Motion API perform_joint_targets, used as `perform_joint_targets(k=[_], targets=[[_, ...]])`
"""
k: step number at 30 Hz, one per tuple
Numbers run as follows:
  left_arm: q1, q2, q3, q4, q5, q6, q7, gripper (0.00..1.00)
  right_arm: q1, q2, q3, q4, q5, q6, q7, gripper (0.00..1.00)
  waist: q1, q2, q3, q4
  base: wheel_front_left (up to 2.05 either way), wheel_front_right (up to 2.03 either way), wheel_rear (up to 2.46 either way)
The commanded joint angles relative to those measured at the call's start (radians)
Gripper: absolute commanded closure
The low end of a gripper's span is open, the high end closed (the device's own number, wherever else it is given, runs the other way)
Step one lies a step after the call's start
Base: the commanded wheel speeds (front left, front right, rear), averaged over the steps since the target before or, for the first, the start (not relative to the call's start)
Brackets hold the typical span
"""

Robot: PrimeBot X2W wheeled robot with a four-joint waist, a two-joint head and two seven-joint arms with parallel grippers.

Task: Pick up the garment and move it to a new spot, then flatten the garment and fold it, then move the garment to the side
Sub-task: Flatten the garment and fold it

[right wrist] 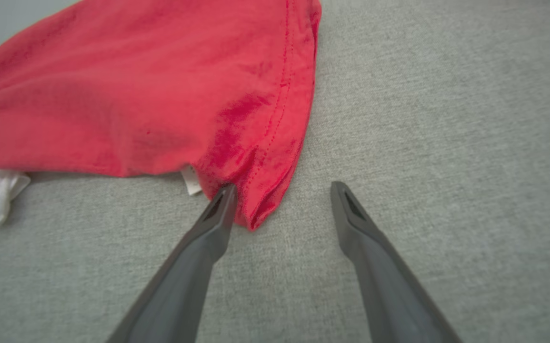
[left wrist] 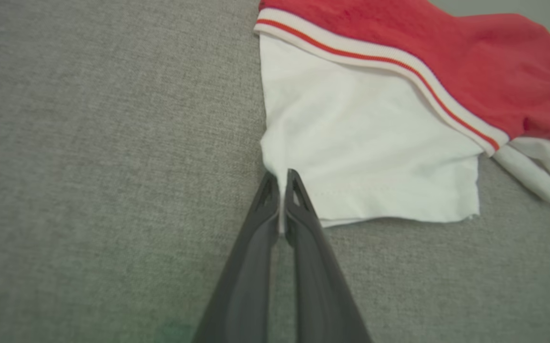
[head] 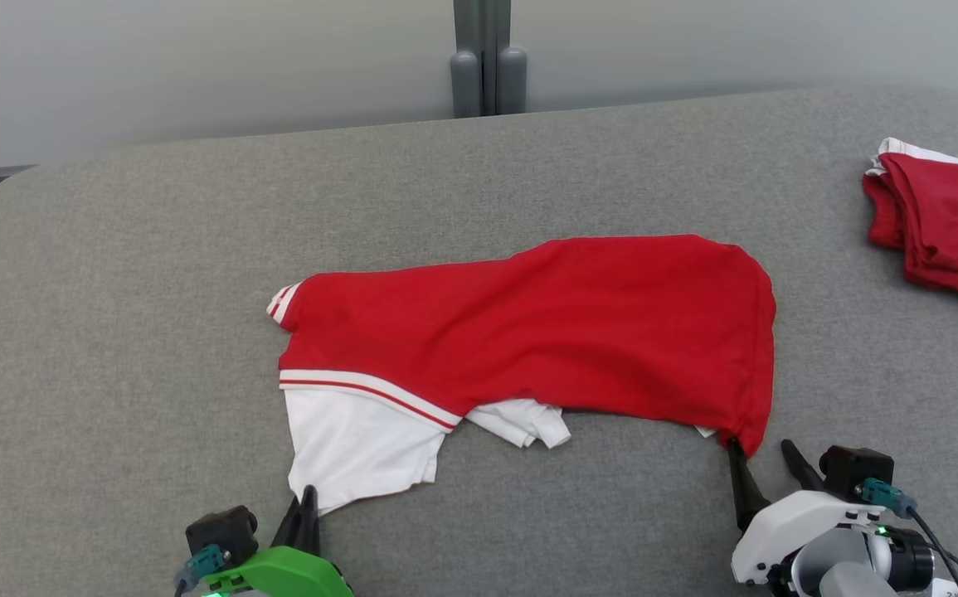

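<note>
Position: the garment (head: pixel 545 332), red with a white panel (head: pixel 354 448), lies crumpled across the middle of the grey table (head: pixel 114 332), its long side running left to right.

Left claw (left wrist: pixel 282 178): clenched on the near corner of the white panel, with cloth pinched between the tips.

Right claw (right wrist: pixel 283 187): released, jaws wide. The red hem corner (right wrist: pixel 260 209) sits between the fingers, hard against the inner one and well short of the other.

Step in hand, as judged: securing both near corners before the lift. You should advance the right claw slightly so that the hem's stitched edge sits deeper between the fingers, then clench. A bite on the bare tip may slip. Check that both layers of the bunched corner are taken. Lift both claws together and level, or the left grip will drag the white panel.

Containers: none concerned. A second red garment (head: pixel 951 224) lies folded at the table's far right, well apart; keep the carry away from it.
</note>
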Motion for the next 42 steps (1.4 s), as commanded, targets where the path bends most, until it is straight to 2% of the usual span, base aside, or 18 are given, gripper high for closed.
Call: perform_joint_targets(k=[1, 4, 6, 7, 9, 10, 11, 15, 19, 23, 30, 42], targets=[[-0.014, 0.005, 0.005, -0.001, -0.004, 0.003, -0.004, 1.0, -0.016, -0.003, 0.01, 0.021, 0.01, -0.001, -0.004, 0.0, 0.0, 0.0, 0.002, 0.001, 0.0, 0.0, 0.0], [-0.014, 0.007, 0.009, -0.005, -0.003, 0.005, -0.009, 1.0, -0.034, -0.002, 0.032, 0.056, 0.021, -0.001, -0.005, 0.26, 0.0, 0.0, 0.003, -0.001, 0.0, 0.0, 0.0], [-0.014, 0.009, 0.01, -0.006, -0.002, 0.005, -0.009, 1.0, -0.043, -0.002, 0.052, 0.078, 0.027, -0.002, -0.006, 0.53, 0.0, 0.0, 0.003, -0.003, 0.0, 0.0, 0.0], [-0.013, 0.01, 0.011, -0.007, -0.002, 0.004, -0.01, 1.0, -0.049, -0.002, 0.061, 0.092, 0.026, -0.001, -0.004, 0.54, 0.0, 0.0, 0.002, -0.005, 0.0, 0.0, 0.0], [-0.012, 0.01, 0.011, -0.007, -0.001, 0.003, -0.011, 1.0, -0.057, -0.002, 0.075, 0.113, 0.027, -0.002, -0.005, 0.69, 0.0, 0.0, 0.001, -0.007, 0.0, 0.0, 0.0], [-0.012, 0.01, 0.01, -0.008, 0.0, 0.002, -0.012, 1.0, -0.061, -0.002, 0.081, 0.119, 0.035, -0.002, -0.007, 0.72, 0.0, 0.0, 0.0, -0.008, 0.0, 0.0, 0.0], [-0.012, 0.01, 0.01, -0.009, 0.001, 0.0, -0.013, 1.0, -0.067, -0.002, 0.087, 0.117, 0.043, -0.002, -0.009, 1.0, 0.0, 0.0, -0.002, -0.008, 0.0, 0.0, 0.0], [-0.012, 0.014, 0.012, -0.042, 0.011, -0.006, -0.017, 1.0, -0.076, -0.003, 0.073, 0.043, 0.066, -0.002, -0.022, 1.0, 0.0, 0.0, -0.019, -0.015, 0.0, 0.0, 0.0], [-0.022, 0.025, 0.015, -0.115, 0.032, -0.006, -0.018, 1.0, -0.04, -0.001, 0.041, -0.14, 0.063, -0.001, -0.022, 1.0, 0.0, 0.0, -0.044, -0.025, 0.0, 0.0, 0.0], [-0.03, 0.032, 0.031, -0.249, 0.046, -0.005, -0.018, 1.0, 0.0, -0.003, 0.005, -0.336, 0.033, -0.001, -0.021, 1.0, 0.0, 0.0, -0.078, -0.034, 0.0, 0.0, 0.0], [-0.046, 0.075, 0.055, -0.598, 0.072, 0.012, -0.01, 1.0, 0.054, -0.003, -0.038, -0.657, -0.02, -0.001, -0.022, 1.0, 0.0, 0.0, -0.119, -0.053, 0.0, 0.0, 0.0], [-0.127, 0.225, 0.111, -1.275, 0.173, 0.071, 0.172, 1.0, 0.109, -0.004, -0.119, -1.222, -0.121, -0.001, 0.07, 1.0, 0.0, 0.0, -0.122, -0.088, 0.0, 0.0, 0.0]])
